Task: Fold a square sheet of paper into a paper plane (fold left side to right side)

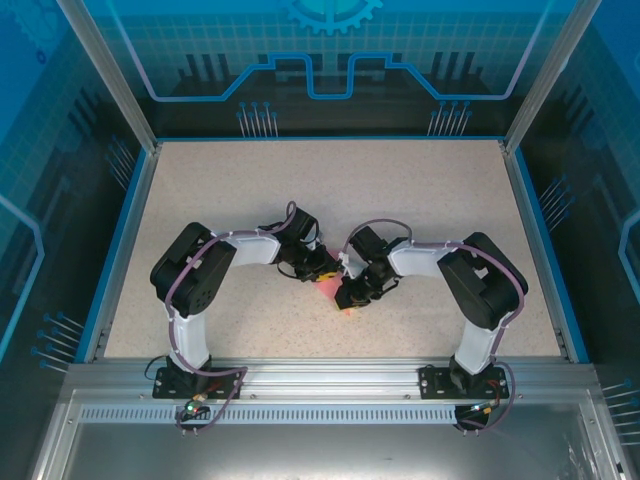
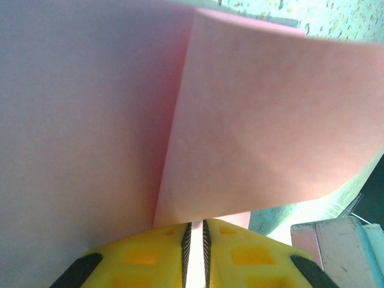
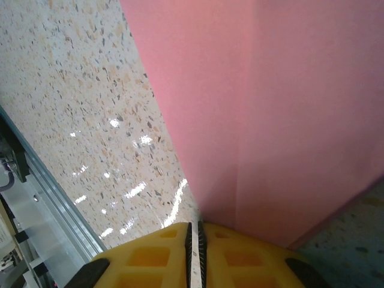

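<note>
Left wrist: left gripper [image 2: 195, 231] is at curled paper [image 2: 258, 120]; right wrist: right gripper [image 3: 194, 231] is at its flat edge.

Speckled beige tabletop [image 1: 330, 180], blue rim [image 1: 118, 250] at 9 and 3 o'clock. Blue translucent panels [image 1: 400, 40] with printed line graphics at 12, sides too. Silver aluminium rail [image 1: 320, 375] at 6. Small glare spots on tabletop.

Speckled table [image 1: 400, 190], blue-trimmed enclosure walls [image 1: 50, 200]
</note>
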